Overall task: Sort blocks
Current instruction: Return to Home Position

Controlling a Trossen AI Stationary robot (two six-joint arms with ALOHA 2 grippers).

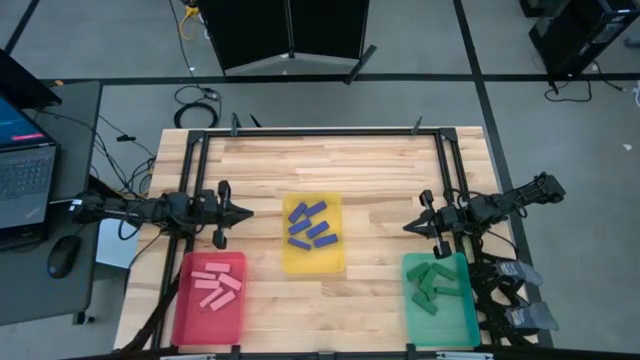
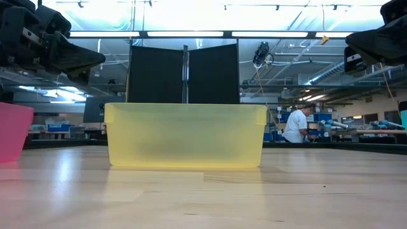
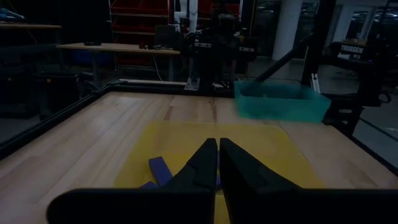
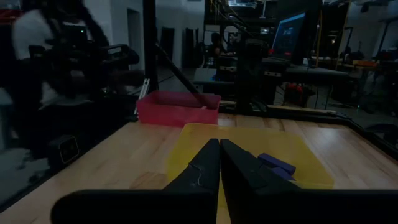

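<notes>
Looking down in high view: left gripper hung over worktop near yellow tray, right gripper on its other side. Pink blocks lay in red tray, blue blocks in yellow tray, green blocks in teal tray. Low view: yellow tray centre, person in bg. Wrist views: both grippers' fingers pressed together, holding nothing.

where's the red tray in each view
High view: red tray at the bottom left.
Low view: cut off at the left edge.
Left wrist view: not in it.
Right wrist view: just beyond the yellow tray, at.
Shared landmark: the yellow tray, in all four views.
</notes>
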